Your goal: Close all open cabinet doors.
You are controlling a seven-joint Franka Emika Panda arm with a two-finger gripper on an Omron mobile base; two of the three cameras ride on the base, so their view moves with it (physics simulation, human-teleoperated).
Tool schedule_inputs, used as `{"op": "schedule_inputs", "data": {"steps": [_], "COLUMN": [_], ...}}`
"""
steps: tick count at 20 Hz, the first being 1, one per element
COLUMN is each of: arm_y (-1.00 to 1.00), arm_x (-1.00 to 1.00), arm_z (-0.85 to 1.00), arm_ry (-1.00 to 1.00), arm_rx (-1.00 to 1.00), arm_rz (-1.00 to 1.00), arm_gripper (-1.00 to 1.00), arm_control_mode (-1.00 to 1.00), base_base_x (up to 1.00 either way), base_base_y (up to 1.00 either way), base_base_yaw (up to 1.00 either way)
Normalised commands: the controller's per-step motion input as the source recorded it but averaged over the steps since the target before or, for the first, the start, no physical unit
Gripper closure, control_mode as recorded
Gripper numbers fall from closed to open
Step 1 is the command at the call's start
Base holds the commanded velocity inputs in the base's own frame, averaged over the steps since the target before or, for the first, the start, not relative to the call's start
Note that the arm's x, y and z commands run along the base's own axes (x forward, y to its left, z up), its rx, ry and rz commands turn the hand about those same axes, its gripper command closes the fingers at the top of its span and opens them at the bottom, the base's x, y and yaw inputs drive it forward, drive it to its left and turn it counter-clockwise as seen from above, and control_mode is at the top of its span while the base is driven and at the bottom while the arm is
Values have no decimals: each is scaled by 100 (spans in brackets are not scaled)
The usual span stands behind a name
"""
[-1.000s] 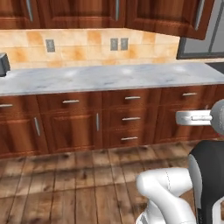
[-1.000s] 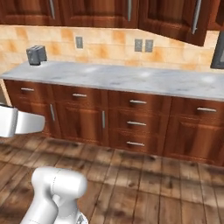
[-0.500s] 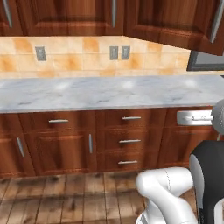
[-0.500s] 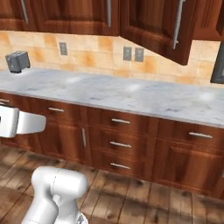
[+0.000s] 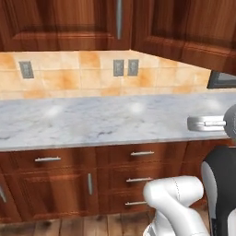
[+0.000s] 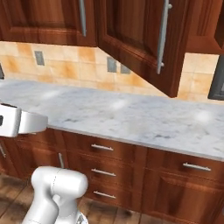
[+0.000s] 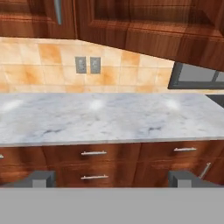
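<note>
A: What is the gripper (image 7: pixel 111 179) doing?
B: Its 2 dark fingertips rise well apart at the bottom of the hand view, spread wide with nothing between them, facing the marble counter (image 7: pixel 100 116) from a distance.
A: And the open cabinet door (image 6: pixel 138 41)?
B: An upper door swung out over the counter, its vertical bar handle (image 6: pixel 163 37) near the free edge. In the hand view its lower edge (image 7: pixel 148 35) slants across the top.
A: Progress?
B: The upper door to its left (image 6: pixel 48 19) looks shut, and the lower fronts (image 6: pixel 109 151) sit flush. I judge this 1 door unclosed and nothing touching it yet.
</note>
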Motion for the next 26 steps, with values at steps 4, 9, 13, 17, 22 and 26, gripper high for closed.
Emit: {"op": "schedule_inputs", "data": {"steps": [4, 9, 13, 17, 22, 26], "arm_y": [0, 0, 0, 0, 0, 0], "arm_x": [0, 0, 0, 0, 0, 0], "arm_z": [0, 0, 0, 0, 0, 0], "arm_ry": [0, 0, 0, 0, 0, 0], "arm_rx": [0, 0, 0, 0, 0, 0], "arm_rz": [0, 0, 0, 0, 0, 0], "arm_gripper": [-100, -100, -100, -100, -100, -100], "arm_control_mode": [100, 100, 100, 100, 100, 100], "base_base_x": [77, 54, 59, 35, 35, 1], "base_base_y": [1, -3, -19, -24, -14, -2], "base_base_yaw": [-23, -6, -9, -12, -10, -5]}}
